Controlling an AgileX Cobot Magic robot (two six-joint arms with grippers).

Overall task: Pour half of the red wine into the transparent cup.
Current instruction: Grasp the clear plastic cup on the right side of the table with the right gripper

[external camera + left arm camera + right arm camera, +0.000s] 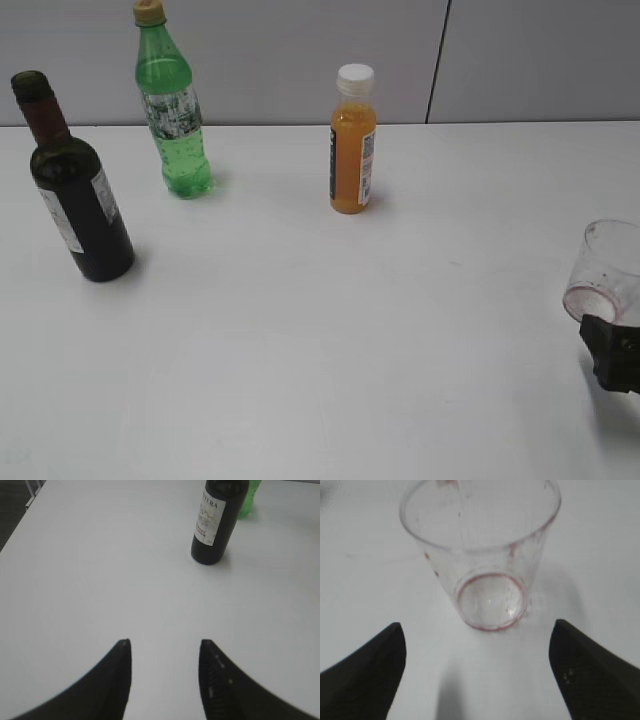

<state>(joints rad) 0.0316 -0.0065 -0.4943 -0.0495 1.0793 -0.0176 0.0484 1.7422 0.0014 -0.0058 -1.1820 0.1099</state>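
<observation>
The dark wine bottle [78, 215] with maroon neck foil and a white label stands upright at the left of the white table; it also shows in the left wrist view [216, 522]. The transparent cup [605, 272] stands at the right edge, empty, with a pinkish base; the right wrist view shows it close up [485, 555]. My right gripper [476, 630] is open, its fingers just short of the cup, one on each side. Only its black tip [615, 352] shows in the exterior view. My left gripper [164, 642] is open and empty, well short of the bottle.
A green plastic soda bottle [174, 115] stands behind the wine bottle at the back left. A small orange juice bottle [353, 145] stands at the back middle. The table [320, 340] ends at a grey wall behind.
</observation>
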